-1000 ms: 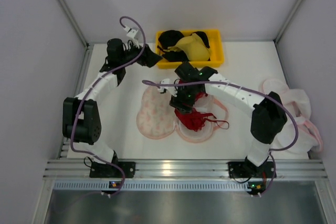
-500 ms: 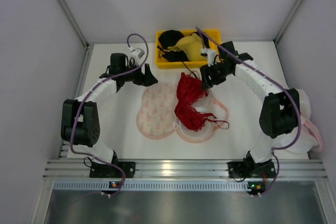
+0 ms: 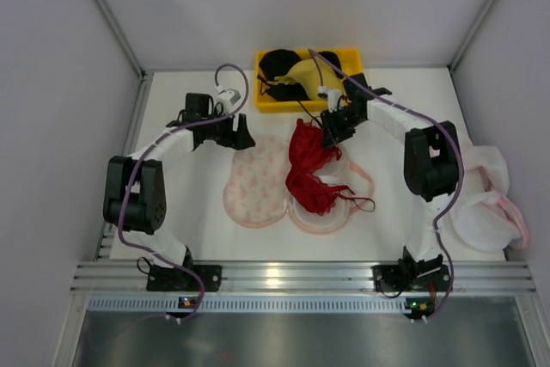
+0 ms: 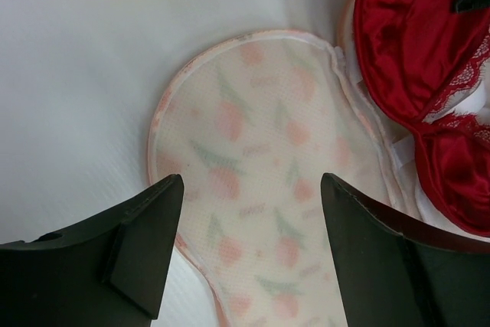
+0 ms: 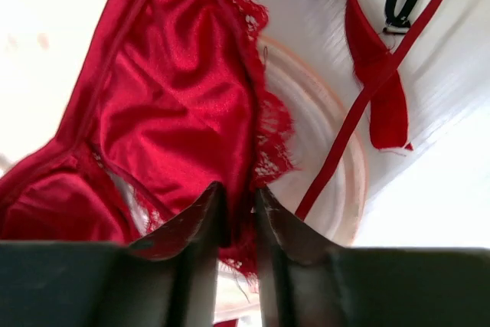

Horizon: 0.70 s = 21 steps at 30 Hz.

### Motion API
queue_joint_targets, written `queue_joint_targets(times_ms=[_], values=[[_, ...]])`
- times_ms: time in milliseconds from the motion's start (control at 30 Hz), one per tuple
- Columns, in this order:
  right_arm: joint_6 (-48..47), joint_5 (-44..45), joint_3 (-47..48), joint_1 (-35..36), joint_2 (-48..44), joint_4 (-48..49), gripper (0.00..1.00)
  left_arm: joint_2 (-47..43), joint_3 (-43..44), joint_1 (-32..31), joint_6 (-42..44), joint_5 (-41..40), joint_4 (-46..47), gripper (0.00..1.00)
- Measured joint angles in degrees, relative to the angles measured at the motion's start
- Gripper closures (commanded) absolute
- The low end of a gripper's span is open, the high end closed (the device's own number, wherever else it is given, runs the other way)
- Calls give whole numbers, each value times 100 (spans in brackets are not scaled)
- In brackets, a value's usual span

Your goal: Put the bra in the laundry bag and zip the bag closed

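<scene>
The red lacy bra (image 3: pixel 309 169) lies stretched over the right lobe of the printed cream-pink laundry bag (image 3: pixel 253 182) at mid table. My right gripper (image 3: pixel 332 129) is at the bra's far end; in the right wrist view its jaws (image 5: pixel 239 212) are shut on the bra's lace edge (image 5: pixel 168 112). A red strap (image 5: pixel 360 105) trails over the bag's pale inside (image 5: pixel 306 112). My left gripper (image 3: pixel 243 137) is open and empty, hovering above the bag's left lobe (image 4: pixel 268 189), with the bra (image 4: pixel 413 44) to its right.
A yellow bin (image 3: pixel 357 96) with black bras and a yellow bra stands at the back, just behind the right gripper. Plain white pink-edged bags (image 3: pixel 485 204) lie at the right edge. Grey walls close in both sides.
My right gripper drew back from over the bag toward the bin, stretching the bra out, then shifted slightly left. My left gripper came nearer the bag's left lobe.
</scene>
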Motion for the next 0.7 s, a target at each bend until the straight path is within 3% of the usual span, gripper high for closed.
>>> queue_joint_targets(times_ms=[100, 367, 567, 700], values=[[-81, -13, -9, -9, -4, -9, 100, 107, 0, -24, 39, -61, -57, 24], [-92, -50, -363, -103, -706, -114, 100, 293, 0, -260, 142, -437, -245, 34], [-15, -101, -1095, -105, -1519, -90, 100, 496, 0, -332, 144, -695, -433, 34], [79, -131, -1497, -105, -1427, -70, 100, 498, 0, -328, 153, -669, -474, 31]])
